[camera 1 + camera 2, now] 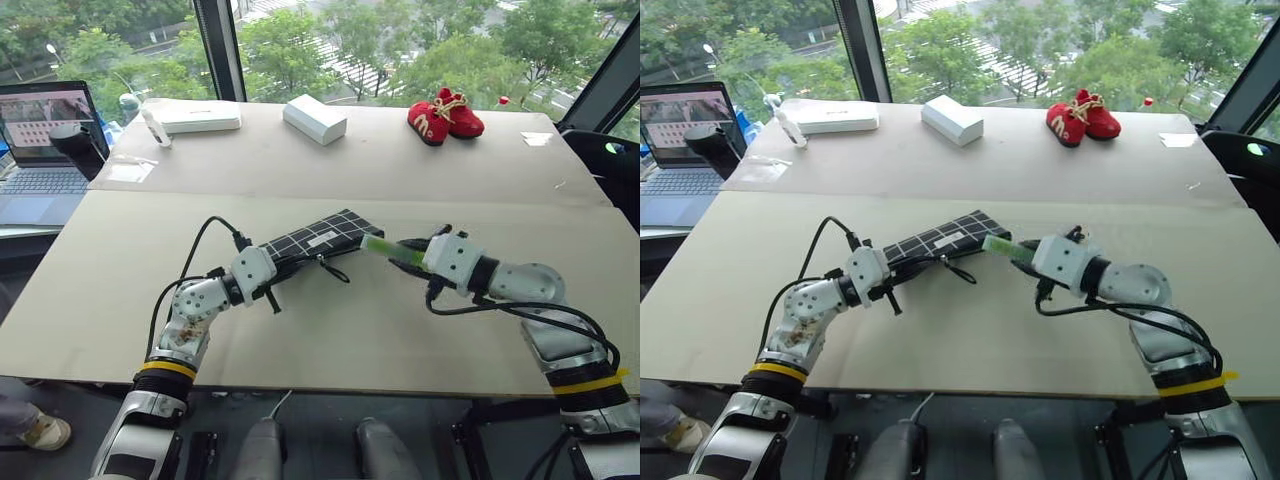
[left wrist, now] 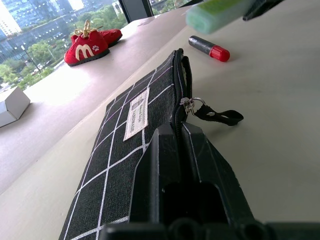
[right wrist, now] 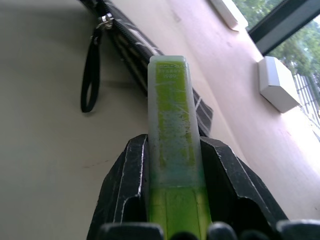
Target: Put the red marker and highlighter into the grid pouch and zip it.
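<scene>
Highlighter (image 3: 172, 145) clamped in right end effector (image 1: 412, 250), beside grid pouch (image 1: 310, 240) mouth.

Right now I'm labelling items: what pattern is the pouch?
Black with a thin white grid, clearest in the left wrist view.

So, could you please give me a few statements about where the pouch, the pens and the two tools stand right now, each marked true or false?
1. The right tool holds the highlighter. True.
2. The red marker is already inside the grid pouch. False: it lies on the table beyond the pouch's open end.
3. The left tool is shut on the grid pouch. True.
4. The pouch's zipper is closed all the way. False: it stands open at the end nearest the highlighter.
5. The red shoes sit next to the laptop. False: they are on the far right of the table, the laptop is on the left.
</scene>
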